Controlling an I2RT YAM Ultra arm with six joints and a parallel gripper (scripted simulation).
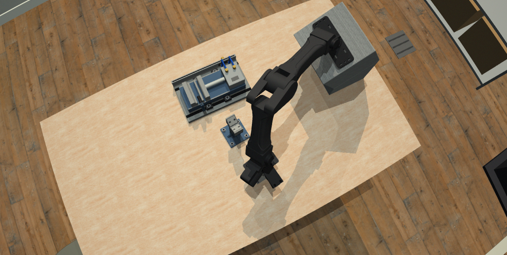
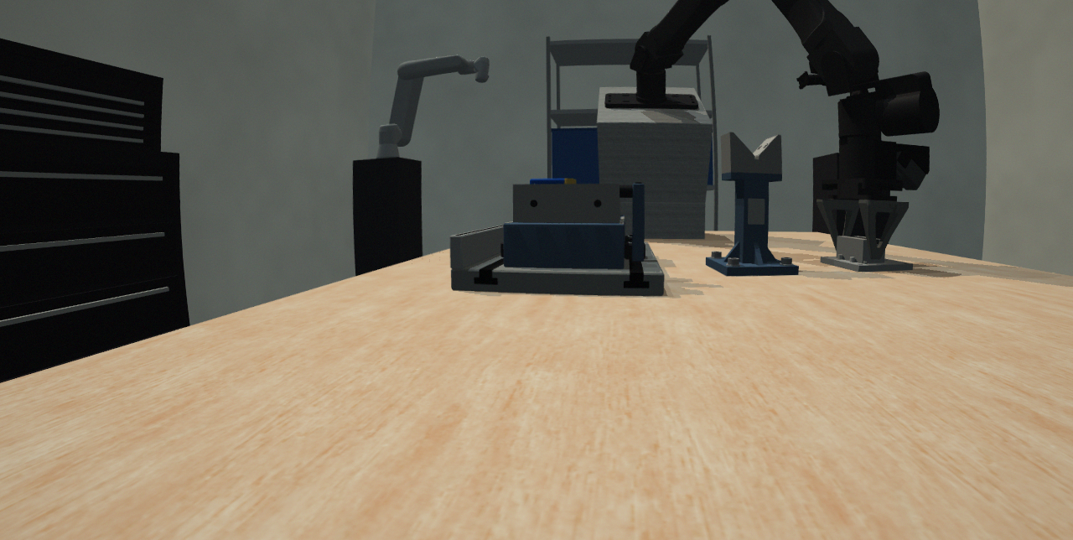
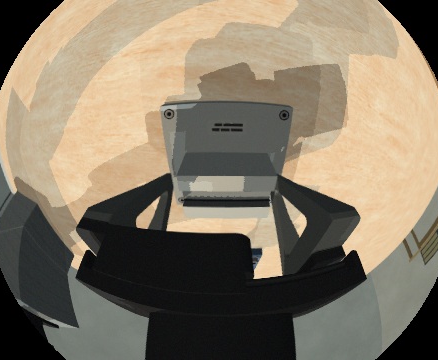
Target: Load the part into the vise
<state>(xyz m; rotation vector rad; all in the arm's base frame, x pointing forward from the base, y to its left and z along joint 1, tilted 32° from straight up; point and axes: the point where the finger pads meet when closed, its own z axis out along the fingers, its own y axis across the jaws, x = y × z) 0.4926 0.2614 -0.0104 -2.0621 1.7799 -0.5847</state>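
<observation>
The grey part [image 2: 850,247] [image 3: 224,165] sits on the infeed plate [image 2: 894,265] [image 3: 199,142]. My gripper [image 2: 863,256] [image 3: 224,182] is open, pointing down low over the plate, with one finger beside each end of the part. Any contact cannot be told, and I cannot make out the milled slot for certain. The arm hides part and plate in the top view. The vise [image 1: 212,108] [image 2: 564,245] stands open, with the fixed jaw [image 1: 188,93] left and the moving jaw [image 1: 202,86] on the rod side. The work stop [image 1: 199,98] is between them. Nothing shows loaded there.
The V-block [image 1: 233,124] [image 2: 751,161] stands empty on its blue post between the vise and my gripper. The air cylinder [image 1: 234,76] with blue fittings is at the vise's right end. The arm's grey pedestal [image 1: 349,78] [image 2: 652,176] stands at the table's far end.
</observation>
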